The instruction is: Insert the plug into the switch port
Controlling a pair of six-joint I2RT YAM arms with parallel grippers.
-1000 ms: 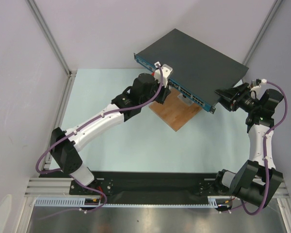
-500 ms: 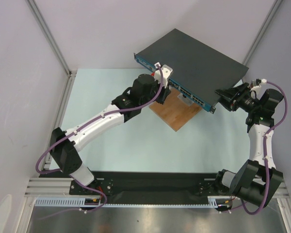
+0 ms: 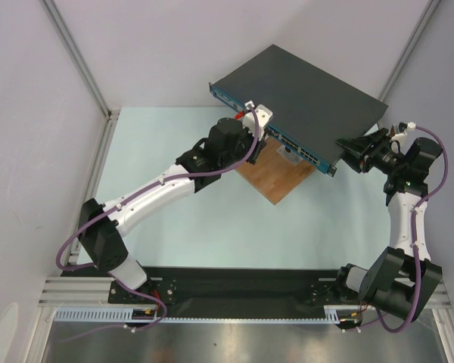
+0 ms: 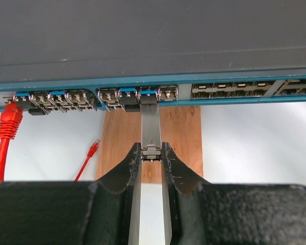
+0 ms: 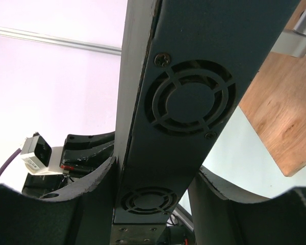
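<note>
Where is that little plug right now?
In the left wrist view, the plug sits pinched in the left gripper at centre, its far end at a port on the switch front, above the wooden board.

Qty: 1 switch, 1 board, 1 grey plug, 2 red plugs, 2 fan vents, 1 L gripper, 1 R gripper.

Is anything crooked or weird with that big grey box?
Yes. The switch sits slantwise across the table, over a wooden board, with the right gripper clamped on its end. A red cable hangs from one port.
</note>
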